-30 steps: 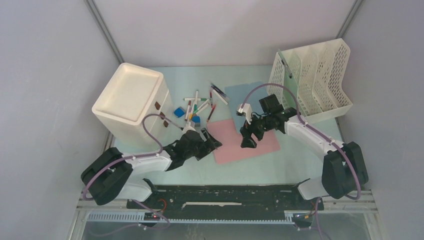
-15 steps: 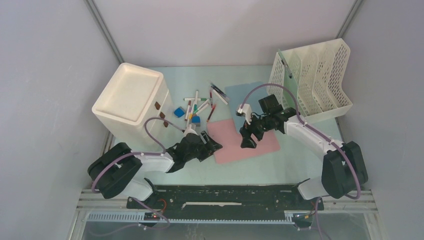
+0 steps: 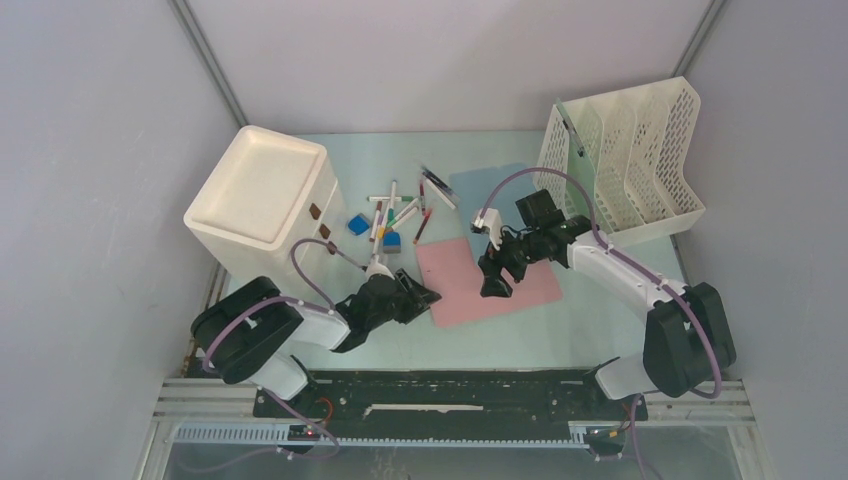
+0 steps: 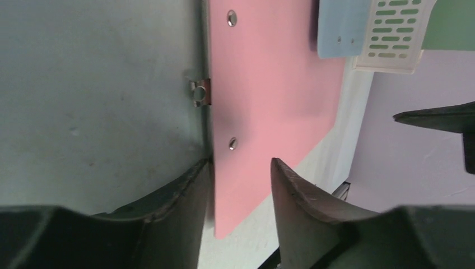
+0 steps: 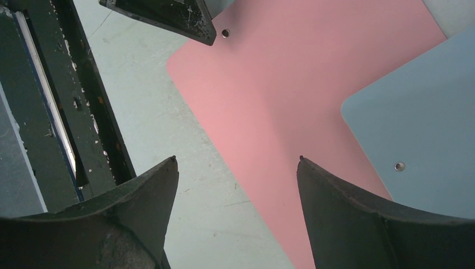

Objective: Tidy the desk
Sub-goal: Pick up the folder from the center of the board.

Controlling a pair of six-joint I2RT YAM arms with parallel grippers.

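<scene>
Pale mint-green flat surface (image 3: 520, 340) forms the floor of a booth walled by grey panels (image 3: 90, 150), with a black rail (image 3: 450, 395) along its near edge, where two robot arms are mounted. A tall white drawer unit (image 3: 260, 200) stands at the left rear. A white perforated file rack (image 3: 630, 160) stands at the right rear. Between them lies a loose cluster of pens and markers (image 3: 400, 213), with two small blue blocks (image 3: 357, 225) beside it.

A pale blue plastic sheet (image 3: 480, 185) lies flat near the rack. A pink plastic sheet (image 3: 530, 285) lies flat in front of it, and the blue sheet's corner lies on top of the pink one.

The left tool (image 3: 420, 295) reaches in low to the pink sheet's left edge. Its wrist view shows its two fingers apart: one sits at the very edge of the sheet, the other over the pink, with a strip of sheet visible between them and nothing clamped. A small metal clip (image 4: 200, 92) sits on that same edge.

The right tool (image 3: 493, 283) hangs over the middle of the pink sheet with its fingers spread wide, holding nothing.
</scene>
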